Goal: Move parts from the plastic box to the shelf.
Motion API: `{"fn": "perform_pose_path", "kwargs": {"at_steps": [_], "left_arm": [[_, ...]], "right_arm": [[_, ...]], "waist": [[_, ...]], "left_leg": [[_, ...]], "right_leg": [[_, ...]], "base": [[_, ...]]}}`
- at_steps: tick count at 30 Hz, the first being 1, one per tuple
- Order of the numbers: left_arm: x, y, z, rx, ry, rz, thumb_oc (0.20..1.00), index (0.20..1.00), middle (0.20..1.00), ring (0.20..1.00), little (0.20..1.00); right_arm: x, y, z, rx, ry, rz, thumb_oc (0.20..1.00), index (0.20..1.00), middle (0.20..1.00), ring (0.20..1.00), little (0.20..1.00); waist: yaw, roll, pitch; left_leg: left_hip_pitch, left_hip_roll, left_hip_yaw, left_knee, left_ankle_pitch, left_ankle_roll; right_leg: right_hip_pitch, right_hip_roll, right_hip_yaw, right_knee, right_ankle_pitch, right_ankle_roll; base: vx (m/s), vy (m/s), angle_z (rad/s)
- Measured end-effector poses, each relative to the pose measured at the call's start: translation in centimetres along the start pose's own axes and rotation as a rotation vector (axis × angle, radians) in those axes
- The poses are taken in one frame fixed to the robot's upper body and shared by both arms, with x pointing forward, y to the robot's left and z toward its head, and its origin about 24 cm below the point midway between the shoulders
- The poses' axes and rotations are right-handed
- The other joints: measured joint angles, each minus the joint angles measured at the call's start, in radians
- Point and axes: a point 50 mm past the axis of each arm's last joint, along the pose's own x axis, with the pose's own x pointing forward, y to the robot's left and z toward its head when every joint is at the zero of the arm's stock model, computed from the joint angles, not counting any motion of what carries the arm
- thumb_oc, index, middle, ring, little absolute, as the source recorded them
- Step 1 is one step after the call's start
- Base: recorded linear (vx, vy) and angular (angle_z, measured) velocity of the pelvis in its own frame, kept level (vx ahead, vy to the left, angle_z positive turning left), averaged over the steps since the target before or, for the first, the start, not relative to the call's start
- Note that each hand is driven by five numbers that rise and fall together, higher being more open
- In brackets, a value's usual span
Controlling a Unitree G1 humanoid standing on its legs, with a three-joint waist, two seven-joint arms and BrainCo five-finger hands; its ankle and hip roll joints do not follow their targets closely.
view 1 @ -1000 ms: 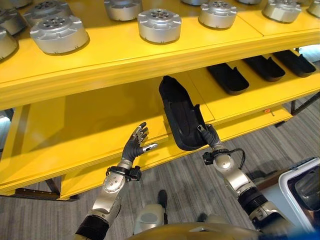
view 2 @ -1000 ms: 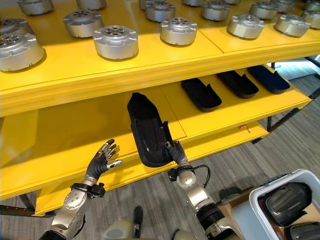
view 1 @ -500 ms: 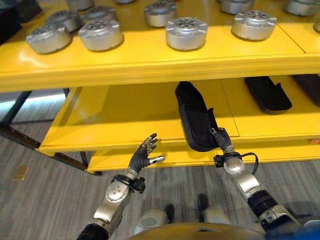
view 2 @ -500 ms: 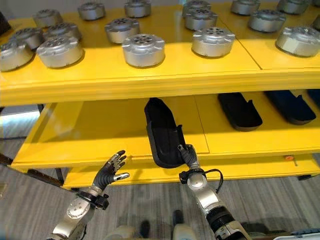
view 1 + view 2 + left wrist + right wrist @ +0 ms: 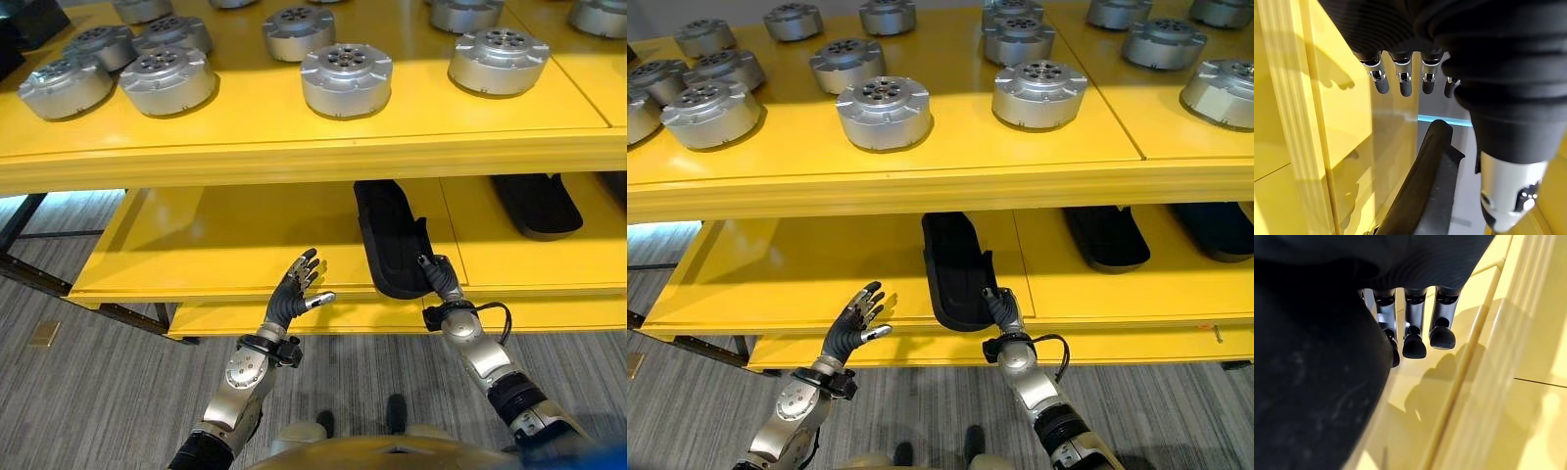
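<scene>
A long black tray-like part (image 5: 392, 235) is held lengthwise by my right hand over the lower yellow shelf (image 5: 225, 235), its near end reaching the shelf's front edge. My right hand (image 5: 441, 284) is at that near right corner, and its fingers (image 5: 1414, 340) run along the outside of the part's wall (image 5: 1308, 382), with the thumb hidden behind it. My left hand (image 5: 294, 299) hovers in front of the shelf edge to the left of the part, its fingers (image 5: 1400, 73) spread and straight, holding nothing. The part (image 5: 1435, 186) shows past them.
The upper yellow shelf (image 5: 294, 132) carries several round silver parts (image 5: 345, 76) and overhangs the lower one. More black parts (image 5: 544, 204) lie further right on the lower shelf. Grey floor lies below the shelf front.
The camera has swung, so the whole picture shifted. The black part, held by my right hand, is now deeper under the upper shelf. My left hand stays open beside it.
</scene>
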Motion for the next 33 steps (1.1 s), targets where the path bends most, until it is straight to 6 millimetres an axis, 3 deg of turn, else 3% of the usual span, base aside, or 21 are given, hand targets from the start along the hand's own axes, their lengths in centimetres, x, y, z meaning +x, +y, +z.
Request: {"fn": "perform_pose_path", "kwargs": {"at_steps": [5,6,8,9,10,13,15,19,33], "left_arm": [[0.1,0.1,0.0,0.003,0.003,0.012,1.000,1.000,1.000,1.000,1.000],[0.4,0.0,0.3,0.002,-0.008,-0.001,1.000,1.000,1.000,1.000,1.000],[1.4,-0.1,1.2,0.004,-0.039,-0.039,1.000,1.000,1.000,1.000,1.000],[1.7,-0.4,1.4,-0.001,-0.046,-0.062,1.000,1.000,1.000,1.000,1.000],[1.9,-1.0,1.0,-0.002,-0.029,-0.094,1.000,1.000,1.000,1.000,1.000],[2.3,-0.8,0.5,0.003,0.000,-0.092,1.000,1.000,1.000,1.000,1.000],[3.0,-0.9,1.2,-0.002,-0.019,-0.099,1.000,1.000,1.000,1.000,1.000],[1.8,-0.5,0.4,-0.017,0.027,-0.077,1.000,1.000,1.000,1.000,1.000],[1.3,-0.4,0.3,-0.043,0.032,-0.073,1.000,1.000,1.000,1.000,1.000]], "right_arm": [[0.1,-0.6,-0.6,-0.014,0.024,-0.025,0.200,0.200,0.200,0.200,0.200],[0.1,-1.1,-0.8,-0.012,0.031,-0.051,0.200,0.200,0.200,0.200,0.200],[0.3,-2.1,-0.9,-0.004,0.045,-0.117,0.200,0.200,0.200,0.200,0.200],[0.9,-3.8,-0.6,-0.021,0.037,-0.187,0.200,0.200,0.200,0.200,0.200],[1.6,-5.2,-0.2,-0.031,0.034,-0.240,0.200,0.200,0.200,0.200,0.200],[2.8,-6.3,0.4,-0.054,0.045,-0.284,0.200,0.200,0.200,0.200,0.200],[3.2,-7.5,1.0,-0.045,0.045,-0.321,0.200,0.200,0.200,0.200,0.200],[2.8,-8.0,-0.1,-0.068,0.085,-0.346,0.200,0.200,0.200,0.200,0.200],[3.1,-12.6,-1.3,-0.153,0.200,-0.472,0.200,0.200,0.200,0.200,0.200]], "waist": [[-0.013,0.018,0.022],[-0.045,0.018,0.024],[-0.073,-0.012,0.041],[-0.076,-0.004,0.045],[-0.079,0.045,0.056],[-0.081,0.025,0.069],[-0.090,0.054,0.069],[-0.076,0.054,0.065],[-0.073,0.048,0.066]], "left_leg": [[-0.034,-0.004,0.006,0.005,-0.002,-0.021],[-0.065,0.006,0.066,0.010,-0.016,-0.029],[-0.100,0.063,0.334,0.059,-0.048,-0.017],[-0.122,0.094,0.359,0.077,0.002,-0.016],[-0.100,0.133,0.342,0.075,0.046,-0.085],[-0.120,0.083,0.330,0.139,0.029,-0.063],[-0.076,0.061,0.336,0.050,0.016,-0.043],[-0.033,0.028,0.329,0.017,0.018,-0.030],[-0.037,0.042,0.303,0.019,0.019,-0.031]], "right_leg": [[0.002,-0.016,-0.043,0.001,0.004,0.000],[0.002,-0.027,-0.087,0.001,0.003,-0.002],[-0.015,-0.079,-0.175,0.008,-0.003,-0.009],[-0.059,-0.103,-0.185,0.055,-0.033,0.002],[-0.071,-0.095,-0.198,0.098,-0.054,0.024],[-0.077,-0.151,-0.184,0.131,-0.056,0.057],[-0.070,-0.165,-0.195,0.129,-0.039,0.083],[-0.020,-0.186,-0.196,0.092,-0.023,0.105],[0.006,-0.166,-0.219,0.053,-0.014,0.103]], "base": [[-0.07,0.040,0.27],[-0.10,0.061,1.15],[-0.07,0.116,1.29],[-0.03,0.293,1.02],[0.00,0.236,0.59],[0.05,0.214,0.04],[0.12,0.240,0.17],[0.09,0.148,0.07],[0.01,0.013,0.04]]}}
